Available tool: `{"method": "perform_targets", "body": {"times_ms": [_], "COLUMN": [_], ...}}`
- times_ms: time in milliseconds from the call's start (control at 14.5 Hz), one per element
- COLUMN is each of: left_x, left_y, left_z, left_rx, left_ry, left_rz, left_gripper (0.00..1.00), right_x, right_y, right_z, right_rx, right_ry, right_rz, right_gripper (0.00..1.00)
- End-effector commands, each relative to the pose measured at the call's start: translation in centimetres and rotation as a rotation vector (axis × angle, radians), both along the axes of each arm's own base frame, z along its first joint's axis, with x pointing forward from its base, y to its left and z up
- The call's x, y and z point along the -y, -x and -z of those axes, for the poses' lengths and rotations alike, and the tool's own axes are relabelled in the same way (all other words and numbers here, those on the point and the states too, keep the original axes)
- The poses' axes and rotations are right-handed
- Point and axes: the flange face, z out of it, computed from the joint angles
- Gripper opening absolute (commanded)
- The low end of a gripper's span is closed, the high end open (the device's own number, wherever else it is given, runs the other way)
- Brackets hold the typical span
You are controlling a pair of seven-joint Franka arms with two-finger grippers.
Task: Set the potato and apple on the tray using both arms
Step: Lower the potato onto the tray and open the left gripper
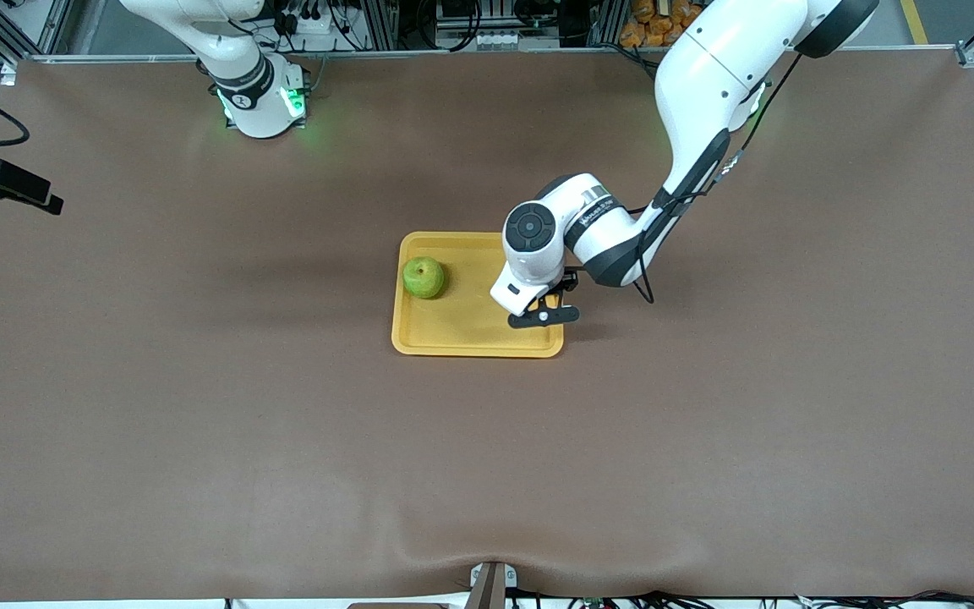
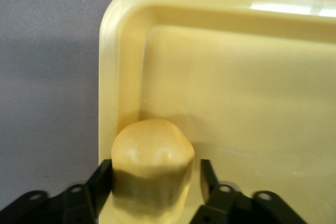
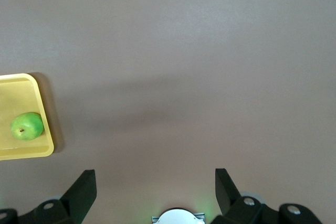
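Note:
The yellow-orange tray (image 1: 466, 326) lies mid-table. The green apple (image 1: 424, 277) rests in it, at the end toward the right arm. My left gripper (image 1: 543, 315) is low over the tray's other end, near the rim. In the left wrist view the yellow potato (image 2: 152, 148) sits on the tray floor (image 2: 236, 103) by a corner, between my left gripper's (image 2: 155, 172) fingers. One finger is against it and the other (image 2: 207, 174) stands a little apart. My right gripper (image 3: 155, 190) is open and empty, high above the table near its own base, at the edge of the front view.
The right wrist view shows the tray's corner (image 3: 44, 153) and the apple (image 3: 27, 126) off to one side, with bare brown table cloth elsewhere. My black right gripper (image 1: 5, 186) sticks in at the table's edge on the right arm's end.

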Motion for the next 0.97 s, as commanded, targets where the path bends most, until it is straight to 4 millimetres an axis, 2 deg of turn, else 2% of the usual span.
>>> {"method": "perform_targets", "body": {"times_ms": [0, 138, 277, 415, 553, 691, 899], "left_x": [0.1, -1.5, -3.3, -6.0, -9.6, -14.4, -21.0], "left_y": [-1.8, -4.1, -6.7, -9.1, -11.0, -12.2, -12.2], "left_z": [-2.3, -6.0, -11.2, -16.6, -21.6, -26.3, -31.6], "left_rx": [0.053, 0.092, 0.126, 0.138, 0.129, 0.132, 0.111], "left_ry": [-0.001, 0.001, 0.0, -0.006, 0.038, 0.085, 0.065], "left_rz": [-0.017, -0.05, -0.088, -0.123, -0.143, -0.157, -0.141], "left_gripper": [1.0, 1.0, 1.0, 1.0, 1.0, 1.0, 1.0], "right_x": [0.7, 0.3, 0.5, 0.6, 0.5, 0.4, 0.6], "right_y": [0.7, 0.5, 0.4, 0.4, 0.4, 0.4, 0.4], "right_z": [-1.6, -2.5, -2.9, -3.0, -3.0, -3.0, -3.0], "right_rx": [0.02, 0.039, 0.043, 0.043, 0.043, 0.045, 0.046], "right_ry": [0.013, 0.021, 0.062, 0.064, 0.062, 0.064, 0.064], "right_rz": [-0.009, -0.011, -0.012, -0.009, -0.01, -0.01, -0.007], "right_gripper": [1.0, 1.0, 1.0, 1.0, 1.0, 1.0, 1.0]}}
